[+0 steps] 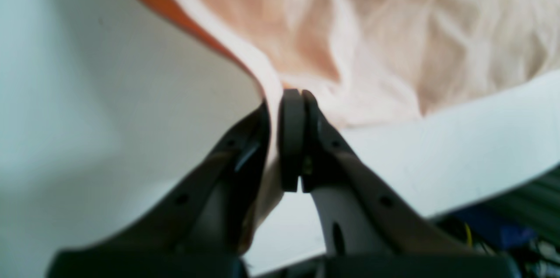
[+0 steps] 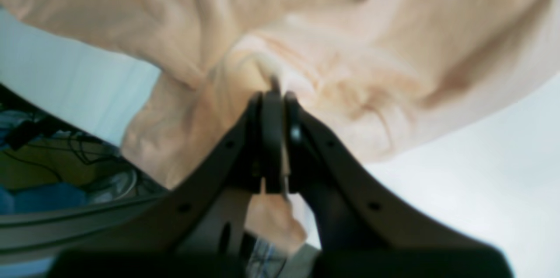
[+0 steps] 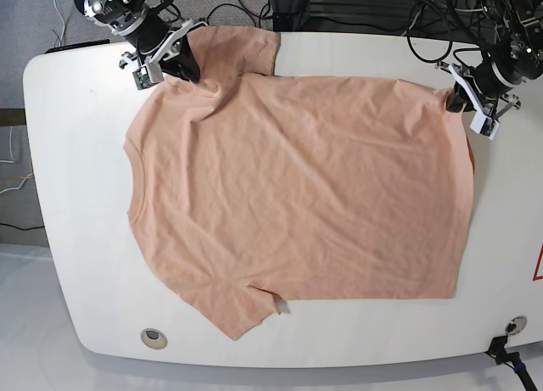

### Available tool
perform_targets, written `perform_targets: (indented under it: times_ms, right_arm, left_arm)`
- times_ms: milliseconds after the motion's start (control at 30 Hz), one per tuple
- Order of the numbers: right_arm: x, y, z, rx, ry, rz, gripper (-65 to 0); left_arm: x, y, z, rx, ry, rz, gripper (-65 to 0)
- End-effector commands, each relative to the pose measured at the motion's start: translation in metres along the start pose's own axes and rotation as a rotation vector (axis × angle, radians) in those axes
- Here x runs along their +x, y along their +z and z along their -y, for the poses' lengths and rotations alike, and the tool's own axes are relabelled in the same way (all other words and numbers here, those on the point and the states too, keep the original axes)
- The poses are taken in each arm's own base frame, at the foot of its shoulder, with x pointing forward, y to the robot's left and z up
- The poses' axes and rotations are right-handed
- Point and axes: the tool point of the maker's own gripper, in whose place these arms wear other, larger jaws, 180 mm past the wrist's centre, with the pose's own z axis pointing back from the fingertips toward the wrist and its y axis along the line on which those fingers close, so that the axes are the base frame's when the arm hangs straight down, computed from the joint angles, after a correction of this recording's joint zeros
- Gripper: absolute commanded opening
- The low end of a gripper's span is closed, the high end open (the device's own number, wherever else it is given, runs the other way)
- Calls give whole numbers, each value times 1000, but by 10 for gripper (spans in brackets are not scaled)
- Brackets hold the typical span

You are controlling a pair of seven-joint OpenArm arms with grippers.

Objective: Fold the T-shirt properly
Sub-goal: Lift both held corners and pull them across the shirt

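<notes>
The large peach-pink short-sleeved cotton T-shirt (image 3: 297, 196) lies with its near part flat on the white rounded surface (image 3: 76, 264) and its far edge held up by both end effectors, neck hole toward the base view's left and hem toward its right, plain side up and finely creased. The right end effector (image 2: 273, 94) is pinched tight on a bunch of cloth at the far shoulder, beside the upper sleeve, and the left end effector (image 1: 284, 98) is clamped on the hem's far corner, a strip of fabric running down between its pads. Holding both far corners at once looks like preparation for a lengthwise fold, carrying that long edge toward the near one while keeping it taut and straight. Both wrist views are blurred, so how many layers each grip has caught cannot be judged. In the base view the arms hide the actual pinch points, the upper sleeve is partly tucked against the right arm, and whatever print the shirt's underside carries is out of sight.
</notes>
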Motion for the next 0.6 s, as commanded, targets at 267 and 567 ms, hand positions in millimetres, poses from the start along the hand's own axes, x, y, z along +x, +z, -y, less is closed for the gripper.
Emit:
perform_targets:
  times_ms: [267, 567]
  right_arm:
    - [73, 12, 50, -68, -2, 139, -642]
    - [124, -9, 65, -72, 39, 205, -642]
  left_arm:
    - [70, 12, -38, 103, -33, 135, -650]
    - [101, -9, -52, 75, 51, 179, -650]
